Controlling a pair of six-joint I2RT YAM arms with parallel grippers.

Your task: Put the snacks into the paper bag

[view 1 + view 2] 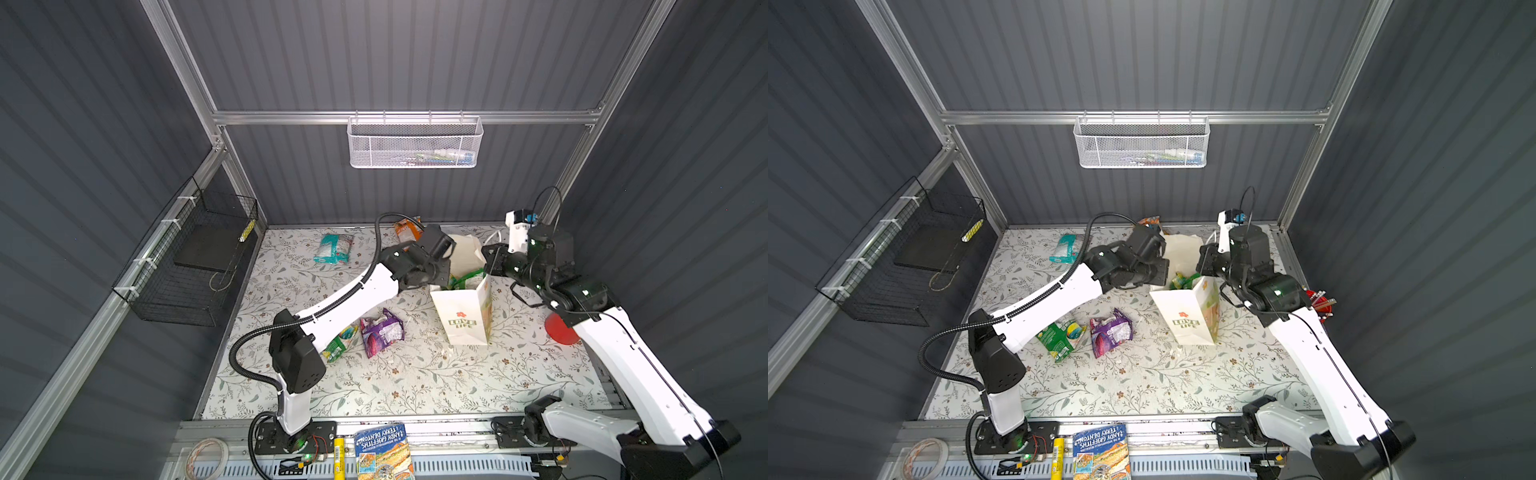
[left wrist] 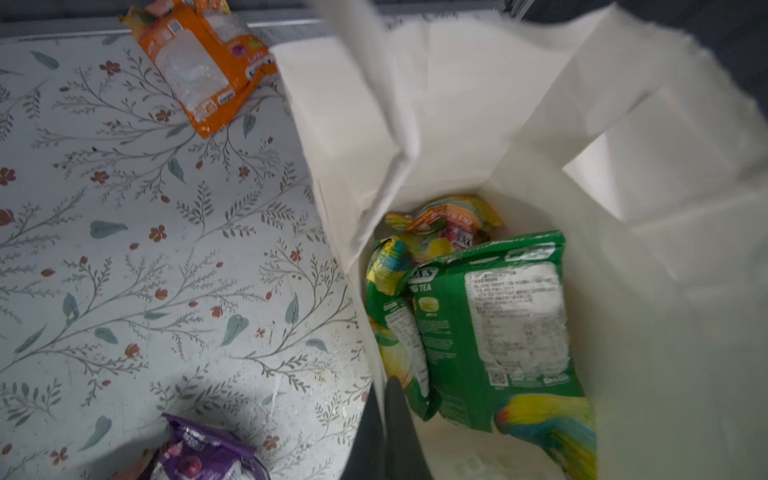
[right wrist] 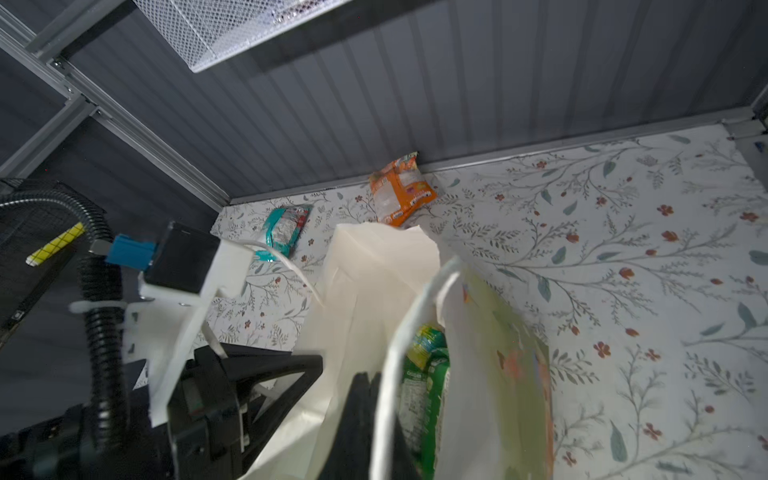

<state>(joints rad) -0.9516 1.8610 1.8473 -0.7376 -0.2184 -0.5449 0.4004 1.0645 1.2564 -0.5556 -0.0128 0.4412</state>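
The white paper bag (image 1: 465, 316) (image 1: 1187, 316) stands upright, its mouth spread between both grippers. My left gripper (image 2: 386, 399) (image 1: 435, 284) is shut on the bag's left rim, paper pinched between its fingers. My right gripper (image 3: 365, 399) (image 1: 487, 268) is shut at the opposite rim beside a cord handle. Green FOX'S packets (image 2: 498, 324) (image 3: 424, 386) and an orange one lie inside. On the table lie a purple snack (image 1: 381, 331), a green snack (image 1: 1061, 334), a teal-white snack (image 1: 333, 248) and an orange-white snack (image 2: 203, 70) near the back wall.
A red cup of pens (image 1: 1318, 301) stands right of the bag under the right arm. A blue book (image 1: 384, 451) and a tape roll (image 1: 205, 455) lie on the front rail. A white mesh basket (image 1: 415, 143) hangs on the back wall, a black wire basket (image 1: 195, 257) on the left.
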